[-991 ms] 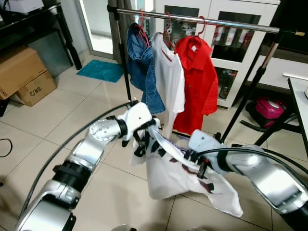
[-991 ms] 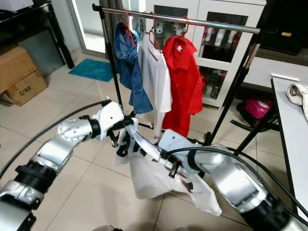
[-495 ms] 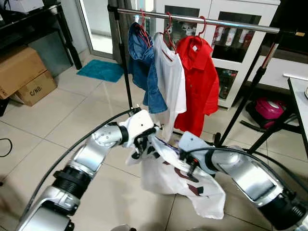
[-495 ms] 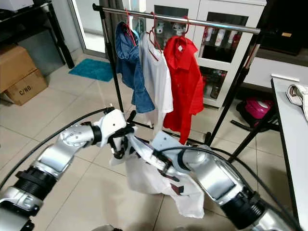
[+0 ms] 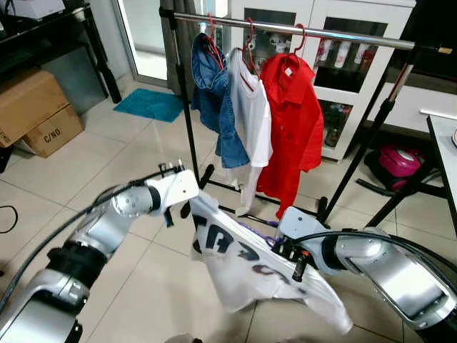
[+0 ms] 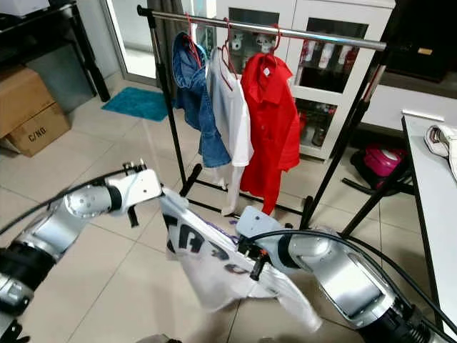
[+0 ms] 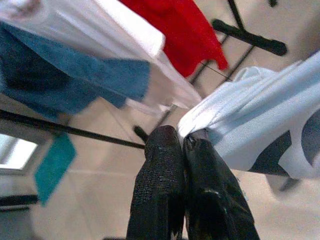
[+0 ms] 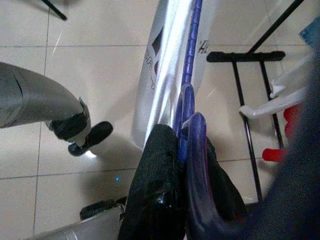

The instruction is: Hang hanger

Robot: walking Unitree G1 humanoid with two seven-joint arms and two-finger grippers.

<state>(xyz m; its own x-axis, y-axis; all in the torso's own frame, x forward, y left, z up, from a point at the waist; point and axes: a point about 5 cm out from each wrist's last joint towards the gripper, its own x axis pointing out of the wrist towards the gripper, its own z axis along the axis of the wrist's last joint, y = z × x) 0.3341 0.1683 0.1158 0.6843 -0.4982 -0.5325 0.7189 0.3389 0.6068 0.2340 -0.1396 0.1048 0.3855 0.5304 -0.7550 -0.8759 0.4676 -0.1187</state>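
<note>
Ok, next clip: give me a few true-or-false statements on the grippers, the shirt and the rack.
1. The right gripper grips a purple hanger. True.
2. The left gripper pinches the white printed shirt. True.
3. Five garments hang on the rail. False: three, a denim shirt, a white shirt and a red shirt.
4. The printed shirt is already on the rail. False: it hangs between the grippers, above the floor.

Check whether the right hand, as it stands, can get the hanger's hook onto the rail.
Probably not yet. The right hand grips the purple hanger low, under the red shirt, while the rail sits high above. Bare rail right of the red shirt looks free.
</note>
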